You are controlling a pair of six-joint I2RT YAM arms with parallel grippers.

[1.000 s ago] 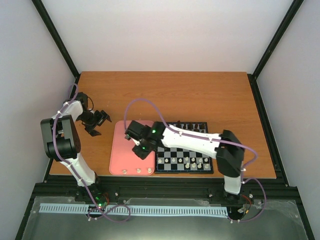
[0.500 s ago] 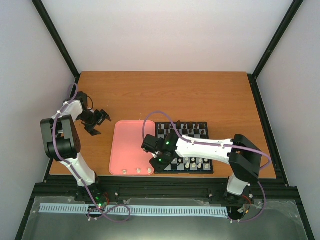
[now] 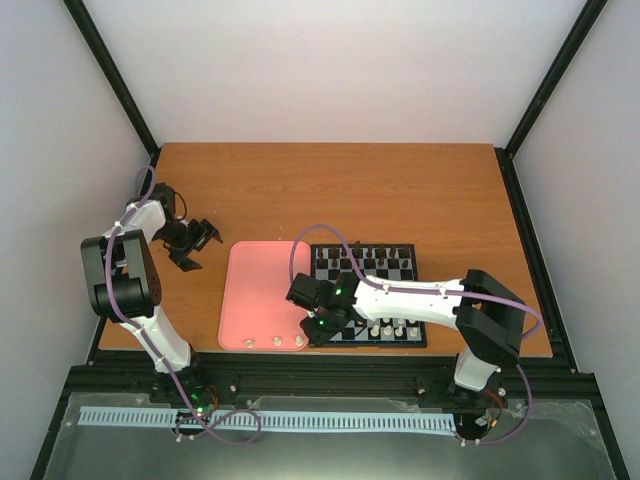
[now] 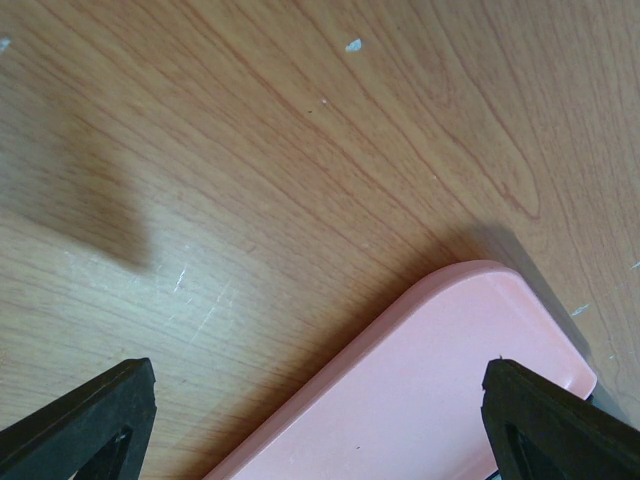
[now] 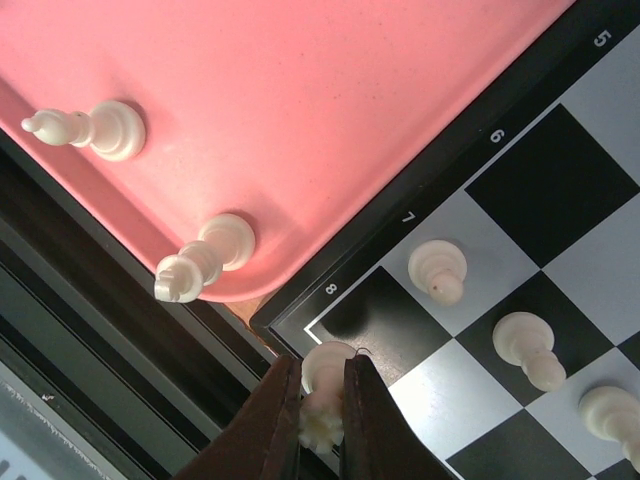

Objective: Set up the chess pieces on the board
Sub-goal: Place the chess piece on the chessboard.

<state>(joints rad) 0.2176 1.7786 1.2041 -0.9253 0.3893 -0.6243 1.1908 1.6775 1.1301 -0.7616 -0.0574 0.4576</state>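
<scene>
— What does the overhead show?

— My right arm point(image 3: 400, 290) reaches down at the near-left corner of the board point(image 3: 380, 344) and hides that corner. Three cream-white pieces point(image 3: 276, 342) lie along the near edge of the pink tray point(image 3: 255, 290). The left arm point(image 3: 125, 280) sits off to the left over the surface point(image 3: 350, 190).

— Left wrist?

— The left fingers point(image 4: 90, 420) stand wide apart with nothing between them, above bare wood and a tray corner.

— Right wrist?

— The right fingers point(image 5: 270, 425) are pinched tight on a cream-white piece point(image 5: 322, 385) with a jagged top. Its base is at the rim by the dark corner square point(image 5: 380, 315), next to the printed 8. I can't tell whether it touches down. The nearest pawn point(image 5: 438, 270) stands on the adjoining square.

— How would you finish?

— I'd centre the base over the square, come straight down and keep it upright. Once it's seated I'd part the fingers only slightly, then lift vertically so I don't clip that pawn.
</scene>
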